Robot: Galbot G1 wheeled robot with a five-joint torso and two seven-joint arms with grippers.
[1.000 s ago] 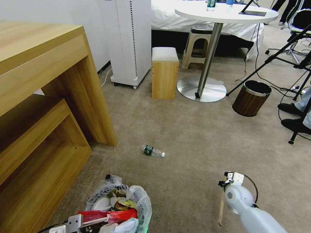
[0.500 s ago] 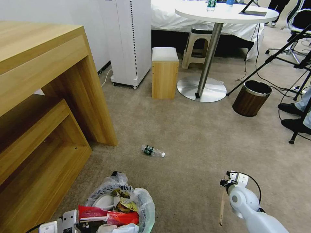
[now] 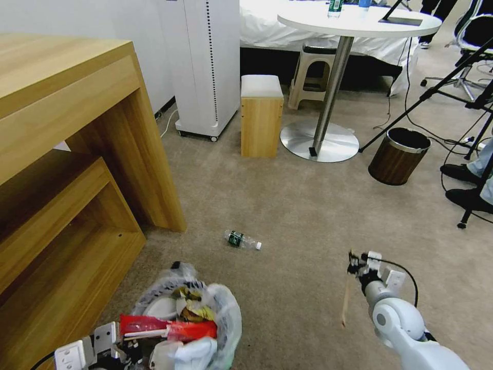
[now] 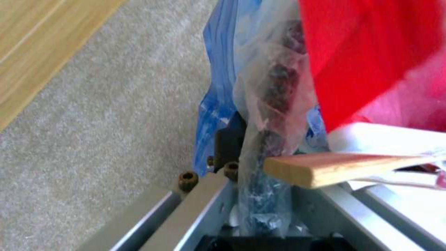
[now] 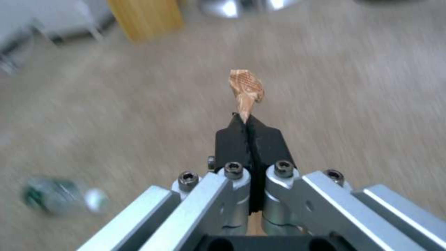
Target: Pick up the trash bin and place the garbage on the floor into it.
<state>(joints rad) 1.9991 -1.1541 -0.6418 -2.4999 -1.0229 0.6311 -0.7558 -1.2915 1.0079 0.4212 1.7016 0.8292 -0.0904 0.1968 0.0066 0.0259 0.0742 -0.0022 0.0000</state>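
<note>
Above floor [image 3: 287, 205], right side: right gripper [image 3: 353, 267] raised higher and farther forward than before, fingers clenched on wooden stick [image 3: 345, 303]. Left gripper [image 4: 241, 157] clamps trash bin [image 3: 226, 318] rim at lower left. Bottle [image 3: 241, 239] unmoved on carpet.

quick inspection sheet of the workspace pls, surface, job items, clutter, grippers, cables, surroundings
surface: beige carpet floor.
job's things: trash bin bag-lined, heaped with litter; green-label bottle lying on the carpet; wooden stick off the floor.
clutter: nothing seen beyond the bottle.
grippers: left gripper shut on the bin's rim and bag; right gripper shut on the stick's upper end.
cables: black leads trailing past the brown bin.
surroundings: wooden desk, white tower unit, stool, round table.
</note>
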